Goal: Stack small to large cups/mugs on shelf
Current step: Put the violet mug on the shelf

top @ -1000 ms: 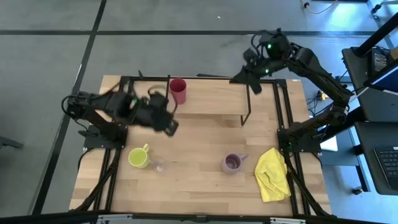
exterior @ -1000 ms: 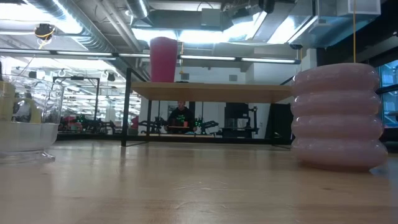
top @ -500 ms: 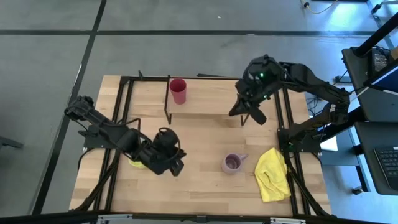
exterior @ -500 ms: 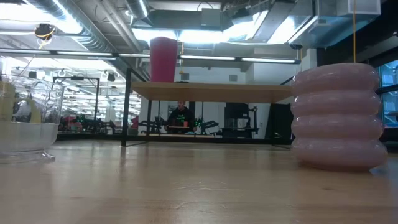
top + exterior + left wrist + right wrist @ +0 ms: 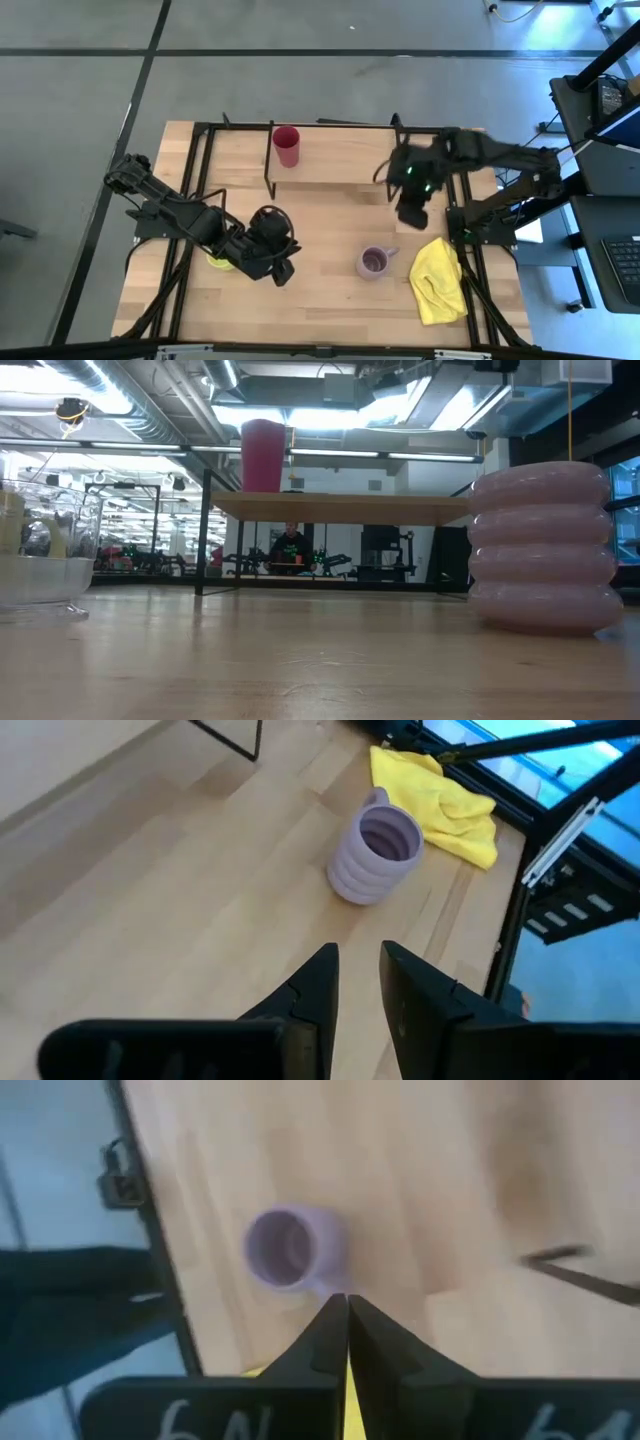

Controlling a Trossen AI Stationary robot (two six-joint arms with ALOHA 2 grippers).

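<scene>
Lilac mug (image 5: 373,263) upright near the worktop's front edge, handle pointing toward the yellow cloth (image 5: 440,280) at the right edge. Left gripper (image 5: 277,268) (fingers narrowly apart, empty) raised high beside the yellow-green mug (image 5: 216,262). Right gripper (image 5: 412,212) pinched closed, hovering behind the lilac mug. Red cup (image 5: 286,146) upright on the shelf (image 5: 340,160), back edge.

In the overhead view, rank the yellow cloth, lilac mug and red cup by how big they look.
1. Yellow cloth, clearly the largest.
2. Lilac mug.
3. Red cup, close to the mug; it stands on the raised shelf, nearer the camera, so their order is unsure.
</scene>
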